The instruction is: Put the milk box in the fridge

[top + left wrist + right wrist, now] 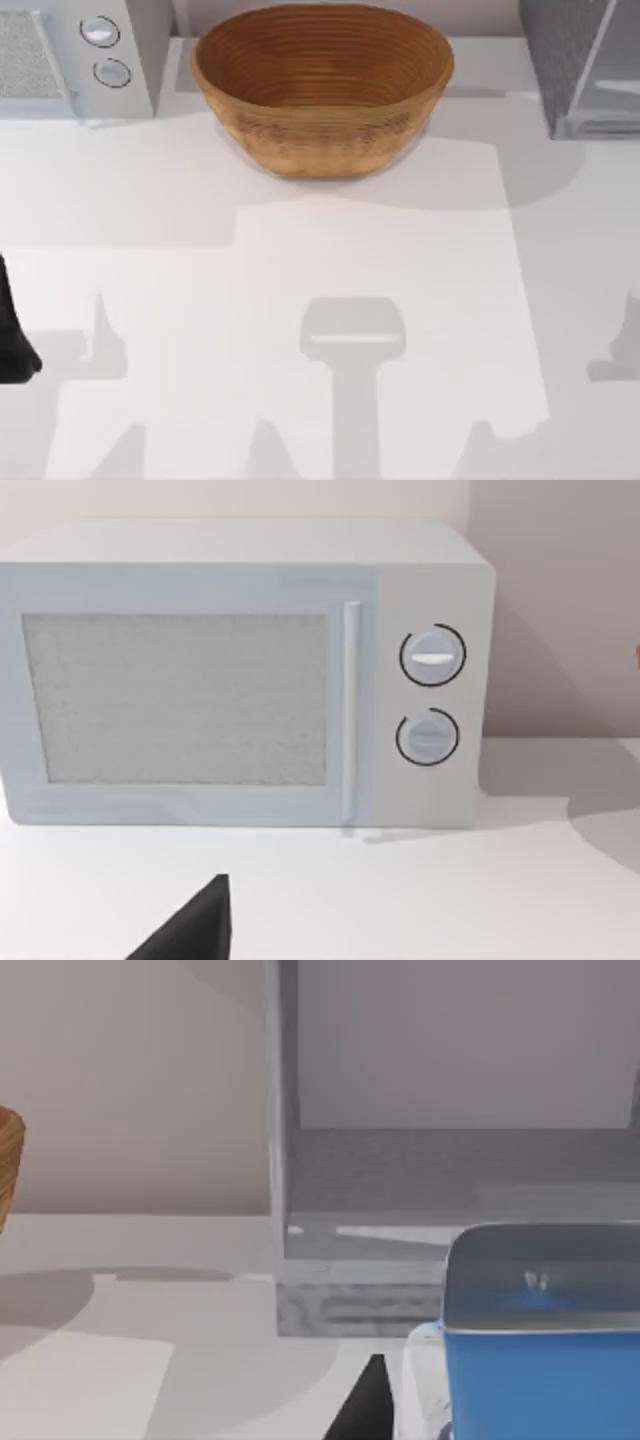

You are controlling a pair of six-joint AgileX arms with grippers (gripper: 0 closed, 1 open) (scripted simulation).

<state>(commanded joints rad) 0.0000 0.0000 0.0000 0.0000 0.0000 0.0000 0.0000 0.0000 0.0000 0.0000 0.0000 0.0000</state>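
Right pincer [400, 1410] mostly cropped, grip unclear; milk box [540, 1360] before fridge [400, 1280].

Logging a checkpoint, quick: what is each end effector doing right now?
Left end effector: near the microwave, cannot be told.
Right end effector: beside the milk box, facing the fridge; grip cannot be told.

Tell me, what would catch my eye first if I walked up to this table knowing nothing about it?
Probably the big woven brown basket at the back middle of the white table. The light-grey appliance with two round dials stands at the back left, and the grey fridge with its pale glassy panel at the back right. In the right wrist view, the blue top of the milk box looms close, facing the fridge's open compartment.
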